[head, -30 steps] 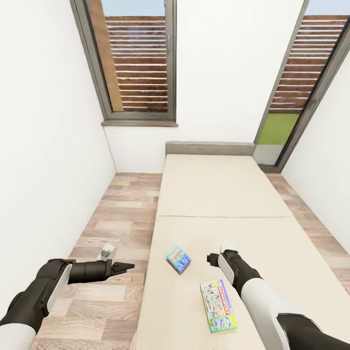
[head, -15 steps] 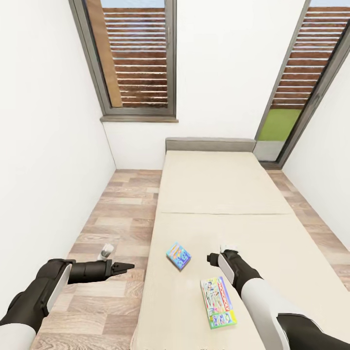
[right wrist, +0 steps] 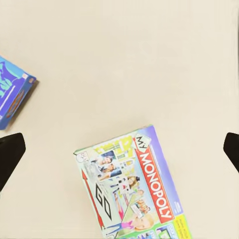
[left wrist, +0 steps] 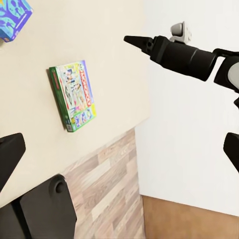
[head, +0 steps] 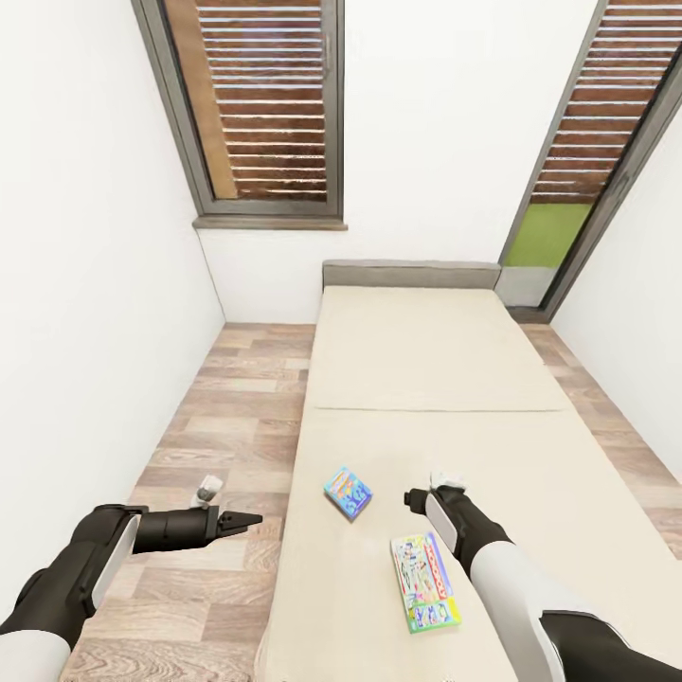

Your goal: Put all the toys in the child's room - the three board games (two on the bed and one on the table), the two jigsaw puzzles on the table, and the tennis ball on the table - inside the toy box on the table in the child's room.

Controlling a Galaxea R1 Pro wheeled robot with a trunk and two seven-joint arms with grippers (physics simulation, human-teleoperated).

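Beige bed (head: 445,379) holds two board games (head: 424,581); wood-plank floor (head: 227,417), white walls

— Counted on the bed (head: 417,369)?
— Two board games: a Monopoly box (head: 425,582) at five o'clock, a smaller blue box (head: 348,493) at seven o'clock.
— Beyond the mattress?
— Two windows (head: 260,104) on the far wall, at eleven and one o'clock. Two arms, two grippers.

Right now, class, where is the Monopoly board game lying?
In the head view, the Monopoly box lies flat on the bed, beside the right arm, nearer than the blue box.
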